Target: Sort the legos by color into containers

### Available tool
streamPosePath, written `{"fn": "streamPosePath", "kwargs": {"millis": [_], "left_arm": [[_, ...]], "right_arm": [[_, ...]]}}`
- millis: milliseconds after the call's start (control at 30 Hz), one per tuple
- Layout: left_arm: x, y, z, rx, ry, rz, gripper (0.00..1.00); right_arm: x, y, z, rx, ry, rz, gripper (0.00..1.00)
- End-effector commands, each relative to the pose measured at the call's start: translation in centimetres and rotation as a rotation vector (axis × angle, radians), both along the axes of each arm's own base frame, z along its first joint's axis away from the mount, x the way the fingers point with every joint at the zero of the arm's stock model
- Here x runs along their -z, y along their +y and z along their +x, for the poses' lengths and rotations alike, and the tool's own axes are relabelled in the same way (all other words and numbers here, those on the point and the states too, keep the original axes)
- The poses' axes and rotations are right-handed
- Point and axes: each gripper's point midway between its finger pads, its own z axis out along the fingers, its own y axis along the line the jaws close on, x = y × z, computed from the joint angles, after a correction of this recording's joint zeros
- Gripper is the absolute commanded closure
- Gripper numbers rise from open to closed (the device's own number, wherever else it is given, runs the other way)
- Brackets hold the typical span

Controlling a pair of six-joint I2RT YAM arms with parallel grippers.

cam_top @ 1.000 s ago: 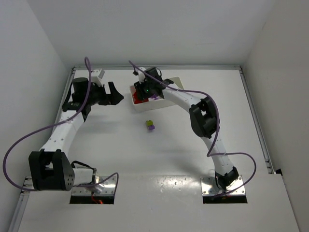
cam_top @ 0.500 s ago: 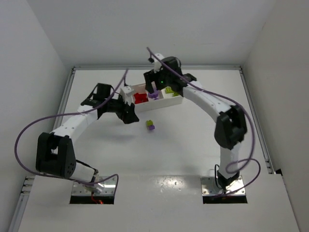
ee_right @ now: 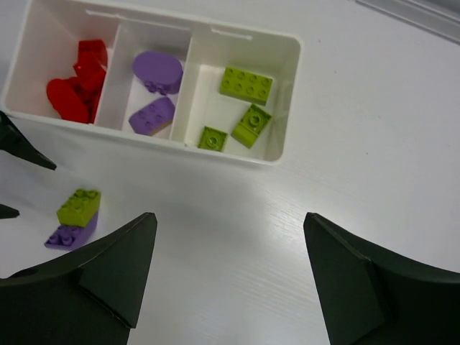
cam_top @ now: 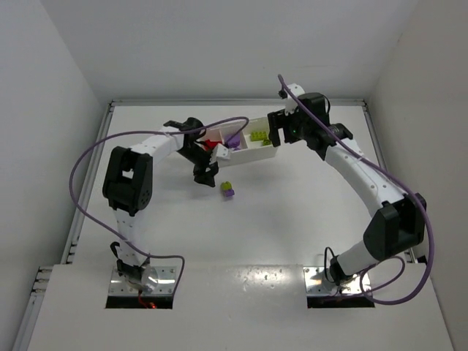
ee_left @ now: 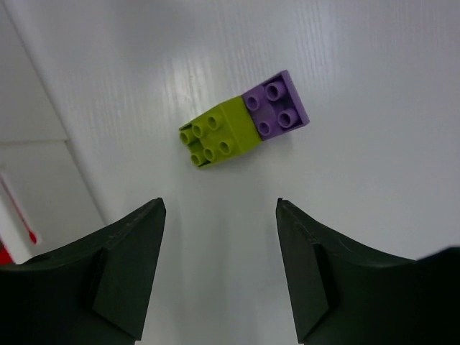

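Left claw (ee_left: 218, 210) open, empty, left of green brick (ee_left: 219, 134) touching purple brick (ee_left: 277, 108), near side of tray (ee_right: 237, 152). Right claw (ee_right: 230, 217) open, empty. Sorted inside: red, purple, green. Remaining: that pair.

you have the white tray (cam_top: 256, 154) lying toward the table's (cam_top: 292, 212) 12 o'clock, a little askew. red legos (cam_top: 213, 147) sit in its 9 o'clock compartment, purple legos (cam_top: 233, 139) in the middle and lime legos (cam_top: 257, 135) at the 3 o'clock end. a lime brick (cam_top: 227, 186) and a purple brick (cam_top: 229, 193) lie touching at the tray's 7 o'clock. your left gripper (cam_top: 206, 174) hangs at 10 o'clock of that pair, and your right gripper (cam_top: 275, 133) is at the tray's 3 o'clock end.
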Motion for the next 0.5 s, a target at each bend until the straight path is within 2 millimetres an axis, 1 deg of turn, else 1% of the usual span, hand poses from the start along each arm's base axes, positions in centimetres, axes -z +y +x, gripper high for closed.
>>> {"fn": "streamPosePath", "kwargs": {"millis": [0,33,67,100,133,167,200,233,267,300,367,400,433,467], "left_arm": [[-0.8,-1.0,-0.5,0.263,-0.165,-0.013,0.3],[-0.2,-0.9,-0.7,0.283,-0.162,-0.012,0.28],[-0.3,-1.2,-0.5,0.294,-0.181,-0.032,0.26],[-0.5,-1.5,-0.1,0.312,-0.214,-0.049,0.24],[0.0,-2.0,-0.7,0.332,-0.2,-0.068,0.24],[-0.1,-2.3,-0.3,0.343,-0.229,-0.083,0.22],[0.2,-2.3,-0.3,0.349,-0.236,-0.085,0.21],[0.3,-2.7,-0.8,0.367,-0.232,-0.095,0.21],[0.3,-2.9,-0.5,0.367,-0.247,-0.098,0.2],[0.2,-3.4,-0.3,0.385,-0.277,-0.105,0.2],[0.3,-3.9,-0.4,0.401,-0.289,-0.121,0.18],[0.7,-3.9,-0.5,0.408,-0.287,-0.121,0.18],[0.6,-4.4,-0.7,0.438,-0.305,-0.127,0.18],[0.6,-4.8,-0.9,0.46,-0.315,-0.131,0.18]], "right_arm": [[-1.5,-1.7,-0.5,0.017,-0.027,-0.01,0.17],[-1.5,-2.2,-0.3,0.03,-0.027,-0.01,0.17],[-1.3,-2.3,-0.5,0.031,-0.017,-0.014,0.17],[-1.3,-2.8,-0.3,0.043,-0.017,-0.014,0.17],[-1.3,-3.0,-0.2,0.042,-0.015,-0.008,0.17],[-1.3,-3.0,-0.2,0.042,-0.015,-0.008,0.17],[-1.3,-3.0,-0.2,0.042,-0.015,-0.008,0.17],[-1.7,-2.8,-0.1,0.034,-0.023,0.0,0.17],[-1.3,-3.1,0.1,0.043,-0.013,-0.003,0.17],[-1.3,-3.0,0.1,0.035,-0.012,0.002,0.17],[-1.3,-2.9,0.3,0.035,-0.01,0.001,0.17],[-0.9,-2.7,0.3,0.026,0.0,0.004,0.17],[-0.9,-2.7,0.3,0.026,0.0,0.004,0.17],[-1.3,-2.7,0.5,0.026,-0.009,0.007,0.17]]}}
